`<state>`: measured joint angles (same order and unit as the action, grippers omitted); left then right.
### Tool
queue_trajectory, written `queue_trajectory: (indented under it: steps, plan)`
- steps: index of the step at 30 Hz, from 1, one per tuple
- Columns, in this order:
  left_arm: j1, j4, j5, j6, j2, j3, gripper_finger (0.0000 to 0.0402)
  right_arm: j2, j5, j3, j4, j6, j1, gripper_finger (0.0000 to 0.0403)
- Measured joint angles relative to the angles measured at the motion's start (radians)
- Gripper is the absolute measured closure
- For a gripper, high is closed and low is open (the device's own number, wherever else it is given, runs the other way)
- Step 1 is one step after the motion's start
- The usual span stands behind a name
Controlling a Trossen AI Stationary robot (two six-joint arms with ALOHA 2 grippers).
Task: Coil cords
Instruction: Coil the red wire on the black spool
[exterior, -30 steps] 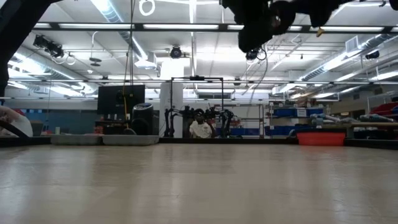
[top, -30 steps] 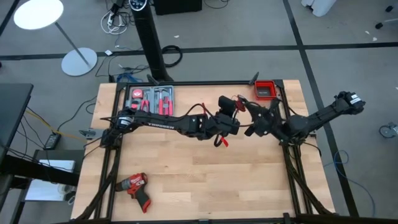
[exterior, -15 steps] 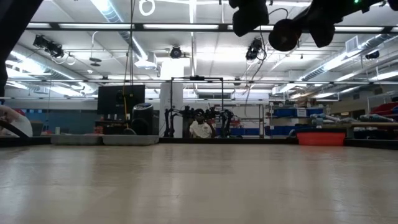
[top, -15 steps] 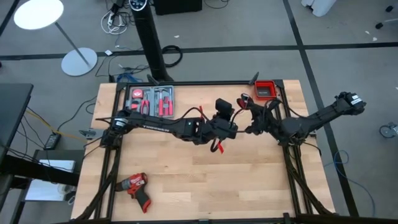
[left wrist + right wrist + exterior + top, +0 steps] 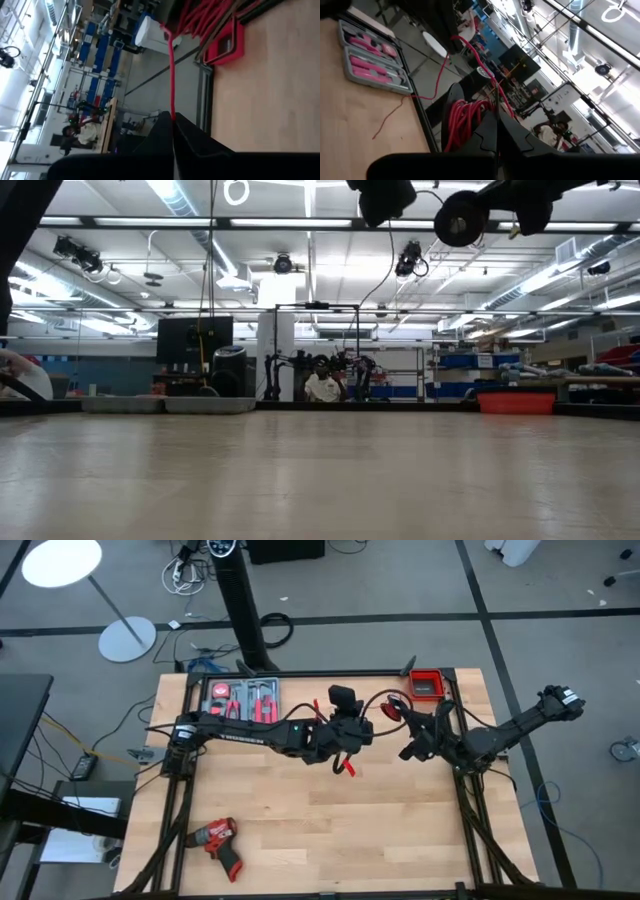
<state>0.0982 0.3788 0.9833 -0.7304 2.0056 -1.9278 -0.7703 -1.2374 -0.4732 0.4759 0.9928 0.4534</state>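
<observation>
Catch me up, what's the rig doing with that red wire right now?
Both arms are raised over the middle of the table, working the thin red wire between them. The left end effector is shut on a strand of it, which runs slack to a bundle of red loops. The right end effector is also shut, with red wire coiled up right by it. A loose red end hangs under the left arm. The drill and the tool tray sit untouched.

Left gripper (image 5: 348, 745): moved left, away from right gripper (image 5: 408, 752).
Gap between grippers: wider.
Red wire (image 5: 375, 700): now arcs across that gap.
</observation>
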Motion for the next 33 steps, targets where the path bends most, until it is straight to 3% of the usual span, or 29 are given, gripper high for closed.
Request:
queue_trajectory:
  steps: [18,33]
  plan:
    - [-0.039,0.032,0.042,0.053,-0.001,0.000,0.0401,0.012,-0.048,0.000,0.000,0.004,0.080,0.0403]
    - [-0.019,0.183,0.033,0.186,-0.002,0.000,0.0401,0.017,-0.077,0.000,0.001,0.005,0.087,0.0403]
